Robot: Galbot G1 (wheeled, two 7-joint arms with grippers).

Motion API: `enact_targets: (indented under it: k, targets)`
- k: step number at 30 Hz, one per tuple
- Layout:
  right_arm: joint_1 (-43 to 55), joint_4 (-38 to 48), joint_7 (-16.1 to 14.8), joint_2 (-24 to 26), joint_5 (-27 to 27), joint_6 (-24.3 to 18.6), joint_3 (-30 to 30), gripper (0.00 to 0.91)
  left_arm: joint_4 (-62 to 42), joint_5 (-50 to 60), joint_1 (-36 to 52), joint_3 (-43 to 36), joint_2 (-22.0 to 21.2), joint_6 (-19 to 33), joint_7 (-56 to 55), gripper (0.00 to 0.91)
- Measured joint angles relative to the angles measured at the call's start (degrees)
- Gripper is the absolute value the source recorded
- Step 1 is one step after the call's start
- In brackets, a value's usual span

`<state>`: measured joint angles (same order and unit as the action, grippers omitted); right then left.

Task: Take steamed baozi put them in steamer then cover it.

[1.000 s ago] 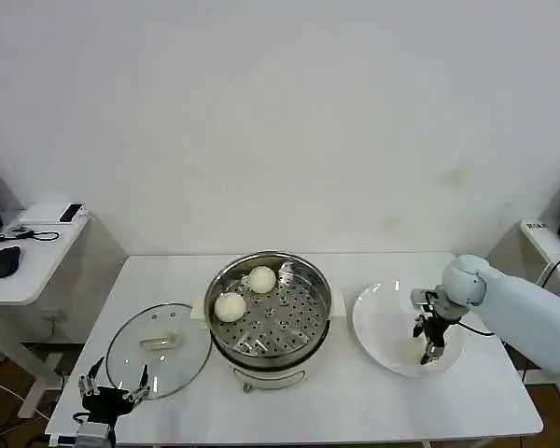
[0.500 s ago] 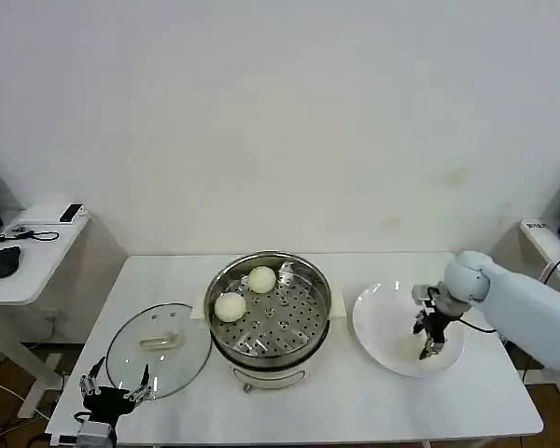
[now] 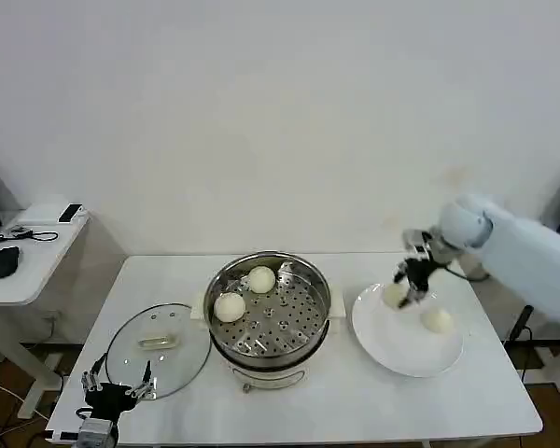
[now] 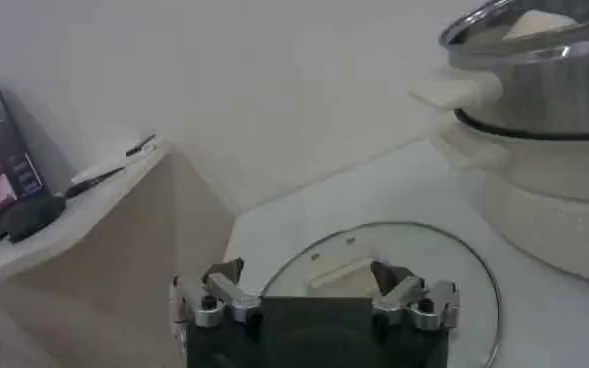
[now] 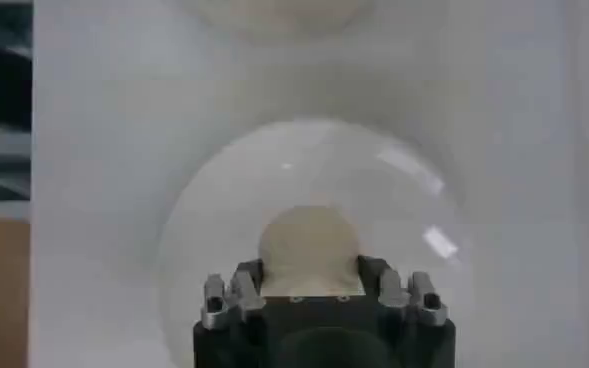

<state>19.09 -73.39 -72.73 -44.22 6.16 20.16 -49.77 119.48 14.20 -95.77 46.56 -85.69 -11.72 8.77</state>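
**Right pincer lifting a bun off the plate**

Right pincer (image 3: 401, 287) is clamped on a baozi (image 5: 309, 250), held in the air above the white plate (image 3: 392, 345) — one more bun (image 3: 437, 320) sits on it. Two buns (image 3: 230, 306) are in the steamer (image 3: 303, 280). The cover (image 3: 159, 350) lies flat on the worktop (image 3: 355, 401) beside it, with the left pincer (image 4: 314, 300) spread wide at its near edge.
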Motion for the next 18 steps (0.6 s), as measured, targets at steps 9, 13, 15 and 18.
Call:
enact_targets:
  k: [9,13,15,18]
  targets:
    - [6.14,2.02,-1.54,-10.28,3.13,-1.36,0.08,0.635,1.49,-0.09,-0.91,0.54,-0.68,-0.07,-0.52,0.907]
    - [6.93,2.8,-2.18,-14.75,4.22,-2.68,0.52,0.635,2.04,-0.08,-1.27,0.83,-0.95,-0.09,-0.83,0.907]
    - [6.99,3.37,-2.57,-16.97,4.77,-4.35,0.57,0.635,2.32,-0.07,-1.52,0.96,-0.97,-0.09,-0.95,0.907]
    - [6.86,3.86,-3.19,-19.91,5.02,-7.55,0.44,0.635,2.65,-0.05,-1.85,1.28,-1.02,-0.09,-1.04,0.907]
